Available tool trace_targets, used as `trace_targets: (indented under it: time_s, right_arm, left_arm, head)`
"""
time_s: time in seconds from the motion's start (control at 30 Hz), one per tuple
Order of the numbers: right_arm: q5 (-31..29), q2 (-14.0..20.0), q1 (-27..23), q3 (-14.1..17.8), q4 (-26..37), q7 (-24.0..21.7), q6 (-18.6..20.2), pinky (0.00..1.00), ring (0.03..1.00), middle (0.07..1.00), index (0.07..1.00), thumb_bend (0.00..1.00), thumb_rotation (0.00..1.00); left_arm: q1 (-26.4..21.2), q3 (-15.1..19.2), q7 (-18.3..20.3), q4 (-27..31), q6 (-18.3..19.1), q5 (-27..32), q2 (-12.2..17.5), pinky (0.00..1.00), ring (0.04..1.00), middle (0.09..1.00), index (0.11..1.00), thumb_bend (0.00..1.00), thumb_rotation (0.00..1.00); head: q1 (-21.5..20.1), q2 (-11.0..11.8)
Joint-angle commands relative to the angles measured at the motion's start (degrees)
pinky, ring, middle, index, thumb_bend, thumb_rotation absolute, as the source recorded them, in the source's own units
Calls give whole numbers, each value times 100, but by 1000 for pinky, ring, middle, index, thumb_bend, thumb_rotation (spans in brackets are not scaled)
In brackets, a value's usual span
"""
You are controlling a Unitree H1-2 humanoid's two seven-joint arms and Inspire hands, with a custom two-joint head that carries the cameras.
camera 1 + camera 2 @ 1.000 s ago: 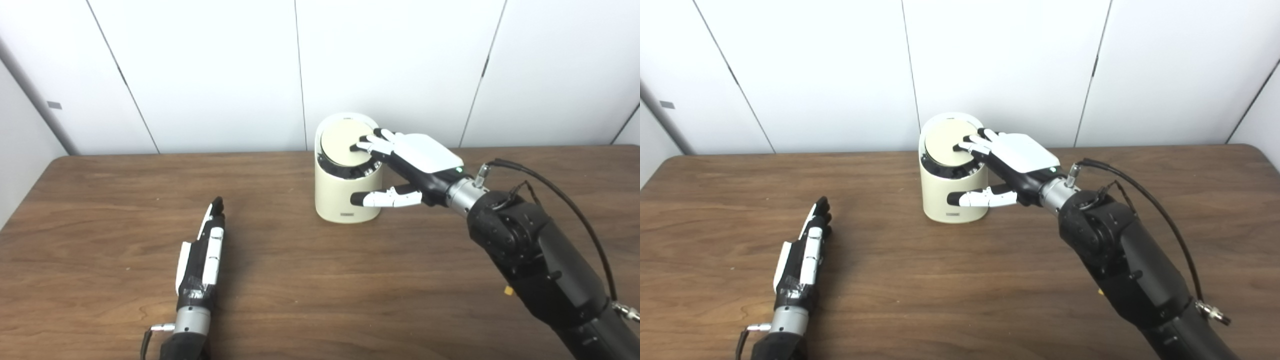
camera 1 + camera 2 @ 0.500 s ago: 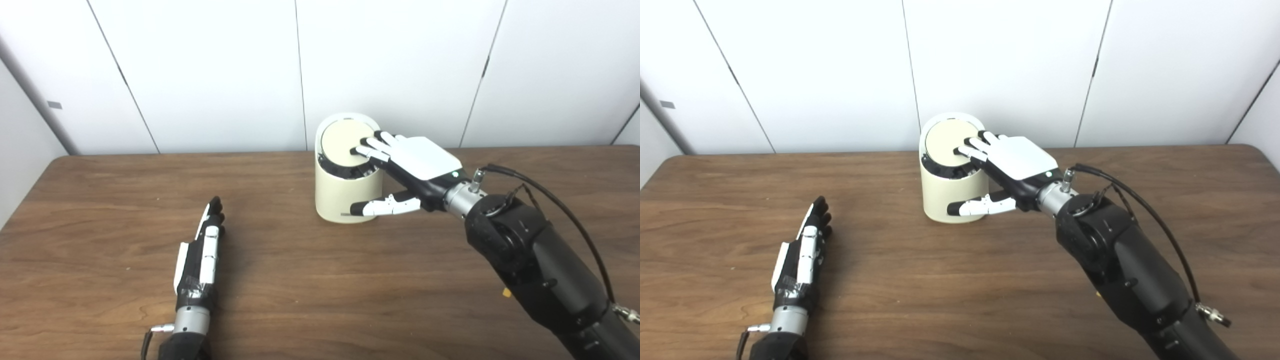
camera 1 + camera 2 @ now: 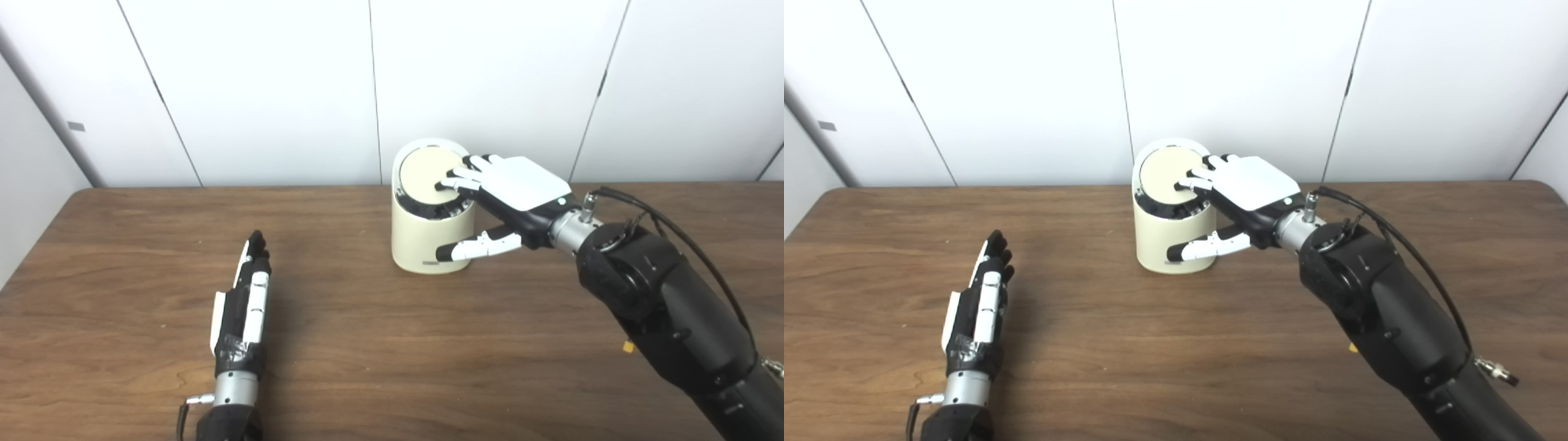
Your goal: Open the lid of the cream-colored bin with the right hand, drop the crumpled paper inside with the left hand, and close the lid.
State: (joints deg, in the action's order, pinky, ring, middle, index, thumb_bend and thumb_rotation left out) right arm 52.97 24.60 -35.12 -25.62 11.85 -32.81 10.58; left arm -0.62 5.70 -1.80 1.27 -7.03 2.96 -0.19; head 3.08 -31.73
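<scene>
- cream-colored bin [image 3: 429, 242] upright at the far middle of the wooden table [image 3: 380, 355], close to the white wall panels [image 3: 275, 92]
- lid [image 3: 424, 176] round, tilted, sunk toward the near side; dark gap shows under its front edge
- right hand [image 3: 511, 196] over the bin's right rim; fingertips [image 3: 446, 184] resting on the lid's right part; thumb stretched across the bin's front wall low down; fingers spread, nothing grasped
- left hand [image 3: 242, 306] held edge-on above the table, well apart from the bin, left and nearer; fingers straight and together, empty, released
- crumpled paper not seen in either view
</scene>
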Motion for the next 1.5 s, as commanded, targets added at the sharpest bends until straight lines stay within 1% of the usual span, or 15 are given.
trace_targets:
  time_s: [0.0,0.13,0.23,0.37,0.6,0.8,0.87,0.97,1.03,1.13,1.23,1.3,1.37,1.43,1.47]
  right_arm:
    - [-24,132,139,-103,-185,-525,43,1000,1000,911,806,738,1000]
    - [-254,42,200,144,-20,-239,60,1000,1000,959,872,706,1000]
    - [-381,-51,211,333,157,-53,69,1000,1000,971,896,671,1000]
    - [-536,-183,203,575,351,197,-5,1000,1000,990,923,658,1000]
    - [-612,-379,148,849,661,188,186,1000,1000,979,929,691,1000]
    - [-726,-473,150,1095,773,253,323,1000,1000,984,939,663,1000]
    - [-898,-547,194,1262,774,356,375,999,1000,985,940,646,1000]
    - [-1223,-646,314,1573,682,668,298,973,1000,982,943,592,1000]
    - [-1368,-675,381,1711,639,789,325,967,1000,984,952,581,1000]
    - [-1552,-652,484,1910,620,850,499,957,1000,996,970,584,1000]
    - [-1705,-574,598,2093,610,854,661,926,1000,996,974,557,1000]
    - [-1835,-529,717,2243,614,837,832,975,1000,998,978,577,1000]
    - [-1942,-490,826,2344,622,814,1000,993,1000,994,974,593,1000]
    - [-2089,-444,936,2430,633,841,1025,985,995,984,962,587,1000]
    - [-2205,-418,1019,2500,609,878,979,958,978,973,950,570,1000]
  left_arm:
    - [236,-122,-29,-303,-188,128,-327,1000,1000,1000,1000,537,882]
    - [235,-126,-49,-339,-211,87,-322,1000,1000,1000,1000,516,875]
    - [241,-139,-73,-305,-142,49,-327,1000,1000,1000,1000,501,872]
    - [228,-157,-7,-322,-157,100,-315,1000,1000,1000,1000,490,862]
    - [229,-180,19,-309,-115,87,-305,1000,1000,1000,1000,465,843]
    - [206,-188,69,-357,-130,119,-279,1000,1000,1000,1000,462,841]
    - [208,-184,84,-344,-110,138,-274,1000,1000,1000,1000,460,840]
    - [219,-165,93,-291,-39,174,-286,1000,1000,1000,1000,473,839]
    - [222,-156,101,-271,-4,193,-282,1000,1000,1000,1000,480,842]
    - [225,-145,136,-259,25,238,-255,1000,1000,1000,1000,488,846]
    - [232,-135,154,-238,36,241,-224,1000,1000,1000,1000,477,858]
    - [236,-122,165,-221,60,253,-204,999,1000,1000,1000,479,875]
    - [245,-95,171,-187,137,294,-192,1000,1000,1000,1000,476,881]
    - [259,-75,168,-141,200,314,-183,1000,1000,1000,1000,465,888]
    - [272,-69,153,-109,231,304,-179,998,1000,1000,1000,458,893]
  head:
    - [9,-3]
    - [20,-3]
    - [29,-5]
    - [34,-2]
    - [36,0]
    - [34,2]
    - [36,0]
    - [28,-15]
    - [13,-16]
    - [-8,-27]
    - [-29,-51]
    - [-43,-65]
    - [-68,-77]
    - [-90,-93]
    - [-106,-105]
